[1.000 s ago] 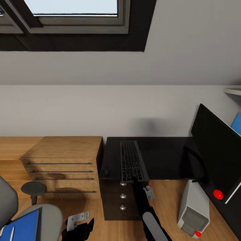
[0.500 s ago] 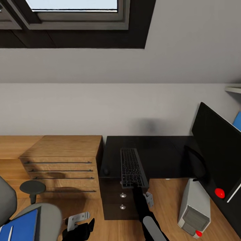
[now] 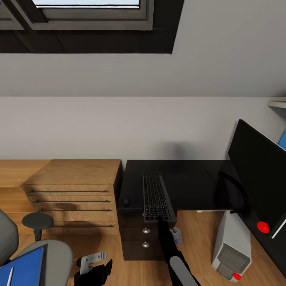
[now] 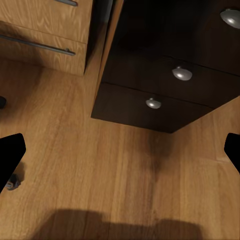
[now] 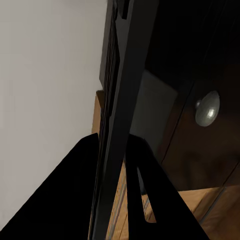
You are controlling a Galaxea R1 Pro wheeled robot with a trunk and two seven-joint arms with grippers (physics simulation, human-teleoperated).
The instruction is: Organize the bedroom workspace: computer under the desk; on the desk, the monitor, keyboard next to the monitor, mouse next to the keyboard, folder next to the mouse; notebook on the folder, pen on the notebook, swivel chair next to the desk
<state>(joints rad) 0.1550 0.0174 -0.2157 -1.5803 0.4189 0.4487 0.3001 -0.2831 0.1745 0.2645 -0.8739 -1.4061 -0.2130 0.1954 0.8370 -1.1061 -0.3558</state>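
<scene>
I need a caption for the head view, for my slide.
Right gripper grips the keyboard at the black desk's front edge.

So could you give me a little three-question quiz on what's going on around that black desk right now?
1. True or false: the right gripper is closed on the near end of the keyboard.
2. The mouse sits where? A) on the desk, beside the keyboard; B) on the floor; C) on the swivel chair.
3. Fill in: the blue folder lies on the ______.

Key: 1 true: in the right wrist view its fingers clamp the keyboard's edge. 2 A. 3 swivel chair; the white pen lies on the folder. The left gripper hangs open over the floor.
</scene>
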